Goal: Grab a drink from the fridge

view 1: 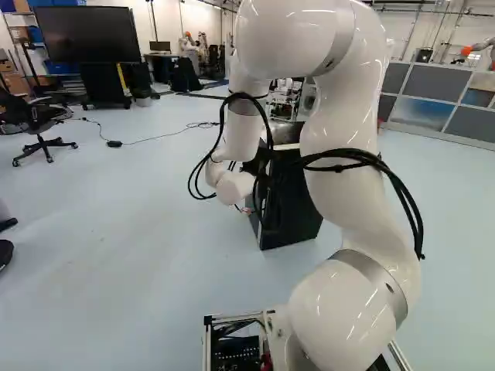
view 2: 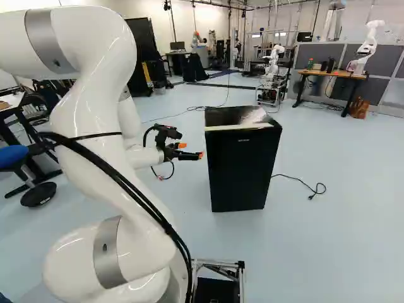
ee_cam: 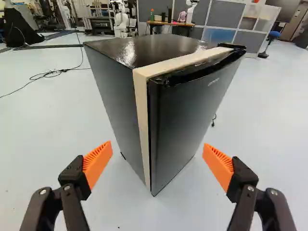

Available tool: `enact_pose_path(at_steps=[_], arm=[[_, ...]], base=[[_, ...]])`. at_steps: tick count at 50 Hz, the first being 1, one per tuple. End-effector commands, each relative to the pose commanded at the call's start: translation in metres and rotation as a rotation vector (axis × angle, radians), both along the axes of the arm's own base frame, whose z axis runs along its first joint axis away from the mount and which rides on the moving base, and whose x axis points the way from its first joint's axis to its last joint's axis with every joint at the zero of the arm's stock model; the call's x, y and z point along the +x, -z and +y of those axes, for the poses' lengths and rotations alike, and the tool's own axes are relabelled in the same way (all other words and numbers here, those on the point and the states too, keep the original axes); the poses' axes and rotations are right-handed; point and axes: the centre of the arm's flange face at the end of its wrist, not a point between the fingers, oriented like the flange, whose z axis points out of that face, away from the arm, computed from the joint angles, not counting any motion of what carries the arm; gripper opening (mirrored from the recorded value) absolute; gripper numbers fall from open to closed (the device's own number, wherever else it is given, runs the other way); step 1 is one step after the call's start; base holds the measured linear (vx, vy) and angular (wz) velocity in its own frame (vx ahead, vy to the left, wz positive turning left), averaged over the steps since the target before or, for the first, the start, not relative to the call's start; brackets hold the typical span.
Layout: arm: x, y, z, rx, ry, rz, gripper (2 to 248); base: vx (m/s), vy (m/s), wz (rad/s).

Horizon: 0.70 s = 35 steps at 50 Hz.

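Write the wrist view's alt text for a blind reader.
Black mini fridge, door shut, standing corner-on ahead of the open black gripper with orange pads. Beyond, across a pale floor, a table stands before grey partitions.

The arm rises from its lowest joint, bends over at the top, and descends. The end effector extends roughly level, toward the right of the right base view. Fingers are spread.
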Motion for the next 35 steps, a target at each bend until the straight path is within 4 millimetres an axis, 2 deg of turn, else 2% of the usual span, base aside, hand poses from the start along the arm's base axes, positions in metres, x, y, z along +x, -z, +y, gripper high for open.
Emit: enact_pose_path(at_steps=[35], arm=[[0.038, 0.003, -0.026, 0.011, 0.086, -0.029, 247]], base=[[0.0, 0.0, 0.0]])
